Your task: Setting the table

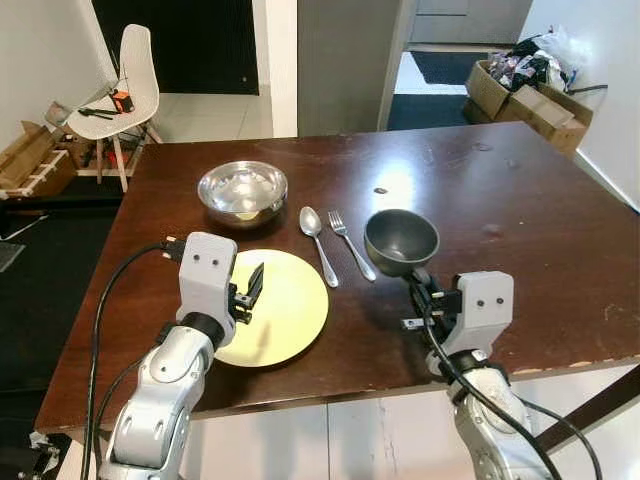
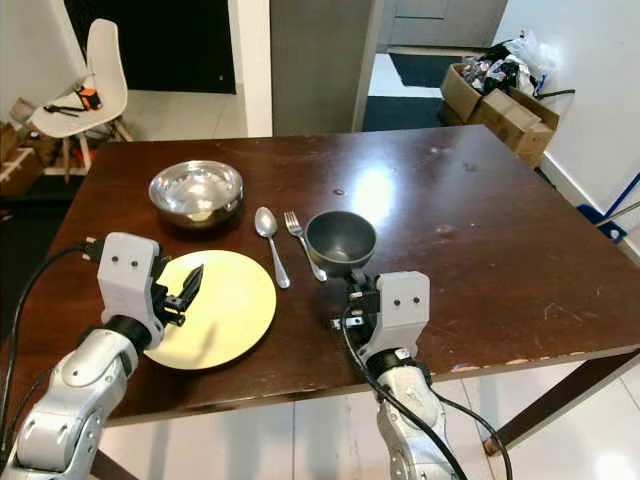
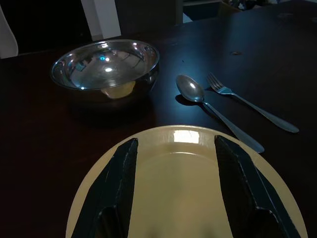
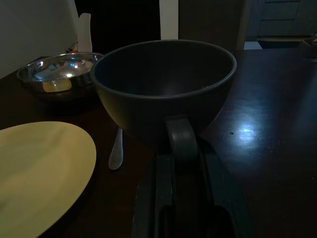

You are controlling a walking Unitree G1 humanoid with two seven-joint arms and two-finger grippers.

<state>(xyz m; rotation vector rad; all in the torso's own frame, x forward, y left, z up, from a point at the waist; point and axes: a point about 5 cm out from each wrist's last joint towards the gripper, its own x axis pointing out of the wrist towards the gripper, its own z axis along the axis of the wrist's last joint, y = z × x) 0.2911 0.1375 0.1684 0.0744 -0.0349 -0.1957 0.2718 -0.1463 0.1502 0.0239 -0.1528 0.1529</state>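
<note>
Left eye view, near to far: left pincer (image 1: 252,288) hovers over the near-left part of the yellow plate (image 1: 290,300), fingers apart, nothing between them. Left wrist view confirms it: two black fingers (image 3: 116,188) spread wide above the plate surface, not touching the rim.

Right pincer (image 1: 418,287) sits at the near edge of the dark grey bowl (image 1: 401,240). Right wrist view shows the fingers closed together on the bowl's near wall, below the lip; bowl looks clamped. Whether it is lifted or resting on the tabletop (image 1: 540,230) cannot be told.

Beyond the plate: spoon (image 1: 318,243) and fork (image 1: 351,243) lie side by side, just apart, between plate and grey bowl. Long axes run away from the robot, heads at the far end, handles angled toward the near right. Fork handle ends close to the grey bowl's left side.

Further back, steel bowl (image 1: 243,191) stands beyond the plate, left of the spoon head, a yellowish reflection on its outside.

Key relation, as a judgement: grey bowl lies straight ahead of the right pincer, already in its grip, to the right of the cutlery. Plate is under the left arm. Likely step in hand is placing the grey bowl; cutlery sits between it and the plate, so a leftward move risks knocking the fork.

White chair (image 1: 125,85) and cardboard boxes (image 1: 525,100) sit far off on the floor.
</note>
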